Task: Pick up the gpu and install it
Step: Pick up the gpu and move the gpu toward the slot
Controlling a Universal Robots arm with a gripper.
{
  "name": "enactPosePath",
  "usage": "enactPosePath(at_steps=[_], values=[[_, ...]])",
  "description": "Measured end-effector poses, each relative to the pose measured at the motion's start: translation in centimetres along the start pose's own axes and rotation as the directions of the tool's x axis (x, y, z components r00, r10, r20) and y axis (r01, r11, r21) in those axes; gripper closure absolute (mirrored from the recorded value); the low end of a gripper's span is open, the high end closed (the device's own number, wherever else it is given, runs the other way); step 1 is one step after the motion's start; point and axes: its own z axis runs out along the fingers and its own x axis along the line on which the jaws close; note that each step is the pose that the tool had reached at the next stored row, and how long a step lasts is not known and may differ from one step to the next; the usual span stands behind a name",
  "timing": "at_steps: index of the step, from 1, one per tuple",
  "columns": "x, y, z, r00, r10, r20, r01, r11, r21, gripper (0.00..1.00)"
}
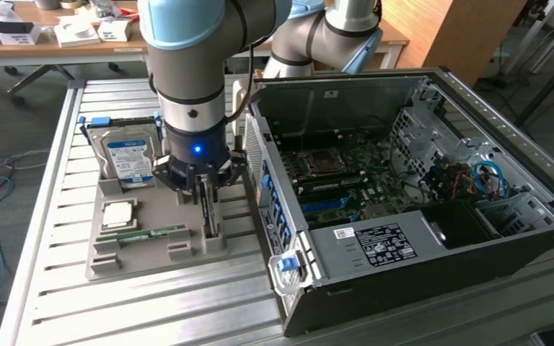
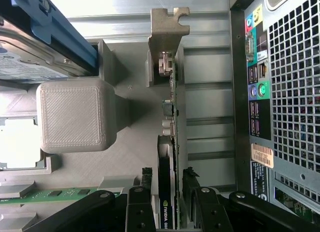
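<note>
The gpu (image 1: 210, 228) stands on edge in a slot of the grey holder tray (image 1: 152, 258), just beside the open computer case (image 1: 402, 187). In the wrist view the gpu (image 2: 170, 122) shows edge-on, a thin dark card with its silvery metal bracket (image 2: 167, 36) at the far end. My gripper (image 1: 208, 194) is lowered straight over the card. Its black fingers (image 2: 145, 194) stand on either side of the card, and the gripper is part shut, gripping the card.
The tray also holds a silver hard drive (image 1: 128, 155) with a blue-white label, a CPU (image 1: 118, 214) and a green memory stick (image 1: 142, 234). The case's perforated rear panel (image 2: 290, 91) is close beside the card. A grey tray block (image 2: 75, 114) rises on the other side.
</note>
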Motion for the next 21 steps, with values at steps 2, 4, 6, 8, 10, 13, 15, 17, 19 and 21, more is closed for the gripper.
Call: enactPosePath(at_steps=[2, 4, 6, 8, 10, 13, 15, 17, 19, 21], values=[[0.0, 0.0, 0.0, 1.0, 0.0, 0.0, 0.0, 1.0, 0.0, 0.62], [0.0, 0.0, 0.0, 1.0, 0.0, 0.0, 0.0, 1.0, 0.0, 0.62], [0.0, 0.0, 0.0, 1.0, 0.0, 0.0001, 0.0, 1.0, 0.0001, 0.7], [0.0, 0.0, 0.0, 1.0, 0.0, -0.0001, 0.0, 1.0, 0.0001, 0.74], [0.0, 0.0, 0.0, 1.0, 0.0, -0.0001, 0.0, 1.0, 0.0001, 0.74], [0.0, 0.0, 0.0, 1.0, 0.0, 0.0, 0.0, 1.0, 0.0, 0.74], [0.0, 0.0, 0.0, 1.0, 0.0, 0.0, 0.0, 1.0, 0.0, 0.74], [-0.01, 0.0, 0.0, 1.0, -0.008, -0.0004, 0.008, 1.0, -0.0002, 0.74], [-0.02, 0.0, 0.01, 0.9997, -0.022, -0.0013, 0.022, 0.9997, -0.0005, 0.74], [-0.02, 0.0, 0.0, 0.9995, -0.032, -0.0023, 0.032, 0.9995, -0.0007, 0.74]])
